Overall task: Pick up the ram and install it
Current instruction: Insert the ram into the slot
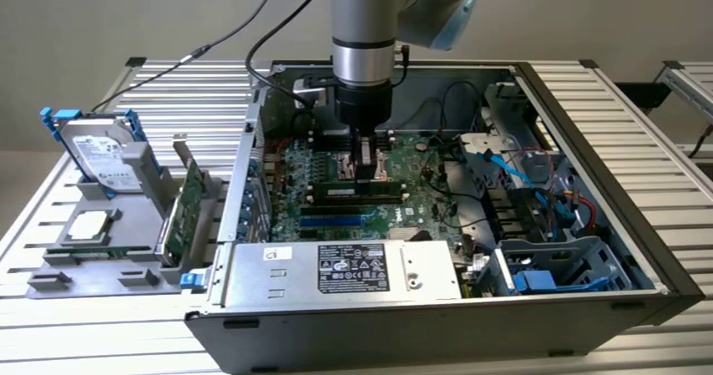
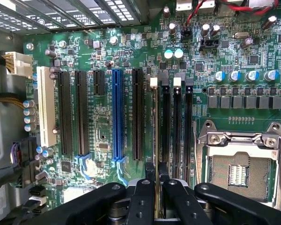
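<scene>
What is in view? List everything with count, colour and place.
ram: one, green, edge-on between the fingers, at the black memory slots
computer case: one, black, open, on the slatted table
motherboard: one, green, inside the case
processor socket: one, silver, beside the memory slots
power supply: one, silver, at the case's near edge
hard drive: one, silver, upright in the grey holder at the exterior view's left
expansion card: one, green, upright beside the case
arm: one, silver, above the case
fingers: two, black, closed on the ram
</scene>
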`<move>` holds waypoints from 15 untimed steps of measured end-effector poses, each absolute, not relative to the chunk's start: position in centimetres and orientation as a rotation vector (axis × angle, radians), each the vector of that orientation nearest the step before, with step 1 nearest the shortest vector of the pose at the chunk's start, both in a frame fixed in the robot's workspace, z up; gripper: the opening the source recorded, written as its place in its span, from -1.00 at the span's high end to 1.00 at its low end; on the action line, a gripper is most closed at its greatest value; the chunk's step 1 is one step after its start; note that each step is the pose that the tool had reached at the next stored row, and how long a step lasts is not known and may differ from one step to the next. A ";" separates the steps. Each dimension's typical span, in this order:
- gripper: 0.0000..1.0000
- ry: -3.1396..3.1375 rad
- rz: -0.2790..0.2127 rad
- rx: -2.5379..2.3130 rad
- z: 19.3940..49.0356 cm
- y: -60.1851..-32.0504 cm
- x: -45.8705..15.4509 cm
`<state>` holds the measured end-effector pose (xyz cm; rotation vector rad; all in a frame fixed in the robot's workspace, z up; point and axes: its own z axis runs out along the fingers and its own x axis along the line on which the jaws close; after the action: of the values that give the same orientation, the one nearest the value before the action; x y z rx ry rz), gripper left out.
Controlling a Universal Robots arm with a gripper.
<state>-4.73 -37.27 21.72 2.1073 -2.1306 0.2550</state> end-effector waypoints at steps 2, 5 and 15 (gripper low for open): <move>0.73 -2.131 0.255 2.107 21.7 -37.3 -4.7; 0.73 -2.130 0.255 2.107 21.6 -37.3 -4.7; 0.73 -2.130 0.255 2.107 21.4 -37.2 -4.7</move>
<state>-4.73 -37.15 21.43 2.1071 -2.1303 0.2554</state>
